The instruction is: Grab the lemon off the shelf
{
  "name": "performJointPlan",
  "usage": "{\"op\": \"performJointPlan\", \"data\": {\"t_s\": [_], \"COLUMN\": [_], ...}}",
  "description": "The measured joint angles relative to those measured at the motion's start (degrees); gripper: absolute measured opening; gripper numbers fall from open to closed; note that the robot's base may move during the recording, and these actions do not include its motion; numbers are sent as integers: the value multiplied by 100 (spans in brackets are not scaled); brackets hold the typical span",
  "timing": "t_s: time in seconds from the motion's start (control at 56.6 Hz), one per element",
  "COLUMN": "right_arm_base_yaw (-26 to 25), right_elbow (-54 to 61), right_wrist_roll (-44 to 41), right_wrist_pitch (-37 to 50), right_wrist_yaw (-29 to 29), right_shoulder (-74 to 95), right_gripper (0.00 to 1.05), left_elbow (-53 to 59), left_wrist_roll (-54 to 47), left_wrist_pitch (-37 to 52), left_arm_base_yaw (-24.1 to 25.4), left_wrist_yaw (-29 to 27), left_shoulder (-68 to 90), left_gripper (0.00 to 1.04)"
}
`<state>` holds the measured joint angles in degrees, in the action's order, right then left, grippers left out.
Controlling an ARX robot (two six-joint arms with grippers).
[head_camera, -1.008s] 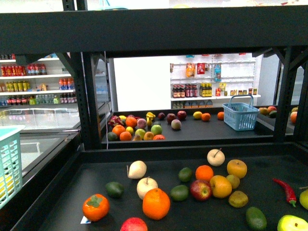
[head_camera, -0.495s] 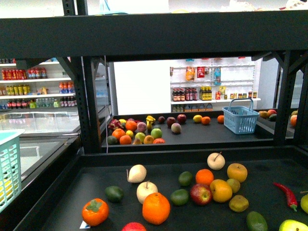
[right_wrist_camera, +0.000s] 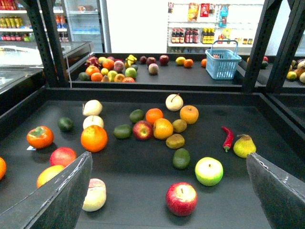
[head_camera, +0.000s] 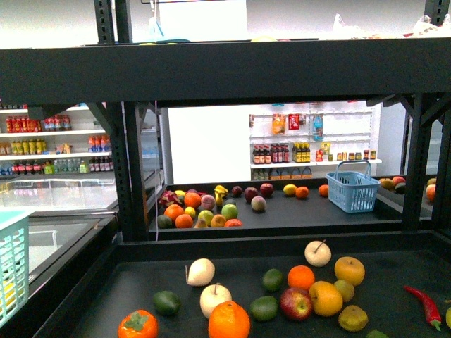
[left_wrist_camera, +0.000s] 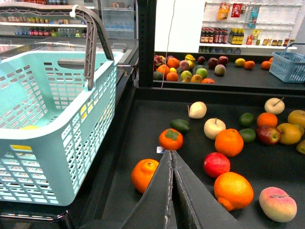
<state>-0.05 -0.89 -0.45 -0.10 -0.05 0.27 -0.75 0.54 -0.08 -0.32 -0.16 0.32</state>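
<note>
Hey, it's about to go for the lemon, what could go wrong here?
Wrong pick: the lemon sits tight between a yellow-orange fruit and a lumpy olive one, all close in colour.
Knocking: those neighbours leave little room for the open right hand, and a nudged round fruit could roll across the shelf.

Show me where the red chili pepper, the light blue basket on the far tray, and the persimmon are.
red chili pepper [right_wrist_camera: 228,138], right wrist view, middle of its body
light blue basket [head_camera: 352,190], front view, its front wall
persimmon [left_wrist_camera: 170,140], left wrist view, orange skin beside the green calyx
</note>
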Motion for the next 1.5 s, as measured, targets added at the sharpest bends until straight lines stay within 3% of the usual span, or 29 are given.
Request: {"op": "performJointPlan", "data": {"t_s": [0.177,0.672,1.503], "right_arm_base_yaw": [0,0,0], "right_elbow": [0,0,0], "right_wrist_roll": [0,0,0], "right_wrist_pitch": [0,0,0], "right_wrist_yaw": [0,0,0], "right_shoulder": [0,0,0], "right_gripper": [97,97,97], "left_elbow": [0,0,0], "left_wrist_roll": [7,0,-9], "left_wrist_pitch": [0,0,0], "left_arm_base_yaw": [0,2,0], "left_wrist_yaw": [0,0,0], "left_shoulder": [0,0,0], "left_gripper": [4,97,97]}}
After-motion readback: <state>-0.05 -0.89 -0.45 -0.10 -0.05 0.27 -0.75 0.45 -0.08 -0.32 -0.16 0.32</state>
